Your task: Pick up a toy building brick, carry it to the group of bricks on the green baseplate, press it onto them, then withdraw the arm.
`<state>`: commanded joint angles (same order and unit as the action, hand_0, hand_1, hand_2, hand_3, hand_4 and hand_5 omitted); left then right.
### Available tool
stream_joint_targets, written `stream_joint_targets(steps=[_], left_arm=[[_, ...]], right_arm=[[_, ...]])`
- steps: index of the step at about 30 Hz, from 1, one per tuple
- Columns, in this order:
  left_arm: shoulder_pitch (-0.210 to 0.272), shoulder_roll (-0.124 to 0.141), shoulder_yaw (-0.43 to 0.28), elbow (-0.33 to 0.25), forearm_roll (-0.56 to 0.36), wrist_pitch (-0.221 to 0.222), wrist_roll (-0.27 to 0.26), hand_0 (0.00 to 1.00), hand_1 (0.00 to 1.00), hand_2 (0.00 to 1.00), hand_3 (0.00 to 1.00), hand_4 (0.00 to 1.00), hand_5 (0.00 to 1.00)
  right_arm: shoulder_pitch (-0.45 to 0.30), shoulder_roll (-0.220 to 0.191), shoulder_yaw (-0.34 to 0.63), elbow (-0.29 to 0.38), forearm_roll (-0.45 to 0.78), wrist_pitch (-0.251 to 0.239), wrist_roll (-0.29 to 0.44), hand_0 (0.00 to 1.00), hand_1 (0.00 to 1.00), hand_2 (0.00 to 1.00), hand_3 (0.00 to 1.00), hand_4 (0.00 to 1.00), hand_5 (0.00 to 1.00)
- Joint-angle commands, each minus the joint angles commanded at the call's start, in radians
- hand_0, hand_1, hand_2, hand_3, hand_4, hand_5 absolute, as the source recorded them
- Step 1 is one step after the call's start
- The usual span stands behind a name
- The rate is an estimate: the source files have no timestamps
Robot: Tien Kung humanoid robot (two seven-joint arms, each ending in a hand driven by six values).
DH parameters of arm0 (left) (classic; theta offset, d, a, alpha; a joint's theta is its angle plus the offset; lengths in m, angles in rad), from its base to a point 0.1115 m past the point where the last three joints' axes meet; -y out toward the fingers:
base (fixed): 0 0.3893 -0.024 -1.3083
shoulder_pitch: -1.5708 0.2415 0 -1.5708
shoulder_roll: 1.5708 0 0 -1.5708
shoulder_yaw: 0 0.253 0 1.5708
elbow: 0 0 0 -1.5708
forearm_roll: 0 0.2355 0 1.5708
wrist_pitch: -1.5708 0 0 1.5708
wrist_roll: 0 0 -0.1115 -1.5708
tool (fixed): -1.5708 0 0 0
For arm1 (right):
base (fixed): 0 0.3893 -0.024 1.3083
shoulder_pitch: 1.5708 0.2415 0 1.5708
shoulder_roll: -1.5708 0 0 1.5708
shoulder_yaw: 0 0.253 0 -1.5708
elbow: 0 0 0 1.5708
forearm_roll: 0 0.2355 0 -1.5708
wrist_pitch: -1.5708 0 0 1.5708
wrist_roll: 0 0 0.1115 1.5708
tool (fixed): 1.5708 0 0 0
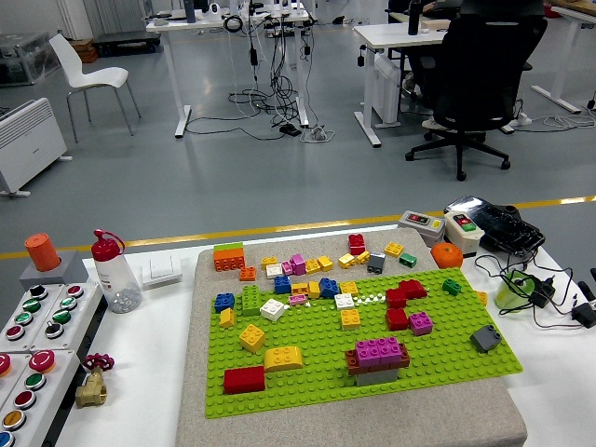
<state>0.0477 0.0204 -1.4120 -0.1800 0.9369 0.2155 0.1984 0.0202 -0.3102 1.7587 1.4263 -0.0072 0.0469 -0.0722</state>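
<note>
The green baseplate [317,368] lies on a grey pad in the middle of the table. On it, front centre, stands a small stack with a magenta brick [378,350] on top of brown and grey ones. A red brick [243,379], a yellow brick [282,358] and a dark grey brick [485,337] sit apart on the plate. Several loose coloured bricks [312,265] lie along the plate's far edge. Only a dark sliver of my right hand [592,277] shows at the right edge, far from the bricks. My left arm is out of view.
A button panel [37,335] and a brass valve [91,386] are at the left. A red-capped bottle [115,272] stands behind them. Switch boxes [461,228], an orange ball [446,255] and cables with plugs [545,293] crowd the right.
</note>
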Motion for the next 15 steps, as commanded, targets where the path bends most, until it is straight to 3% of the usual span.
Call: stream_joint_targets(steps=[15], left_arm=[[-0.011,0.001,0.014,0.0,0.037,-0.012,0.027,0.721,0.76,0.829,0.7,0.477,0.998]], right_arm=[[-0.013,-0.002,0.003,0.003,-0.007,0.002,-0.015,0.848,0.806,0.819,0.742,0.466,0.587]])
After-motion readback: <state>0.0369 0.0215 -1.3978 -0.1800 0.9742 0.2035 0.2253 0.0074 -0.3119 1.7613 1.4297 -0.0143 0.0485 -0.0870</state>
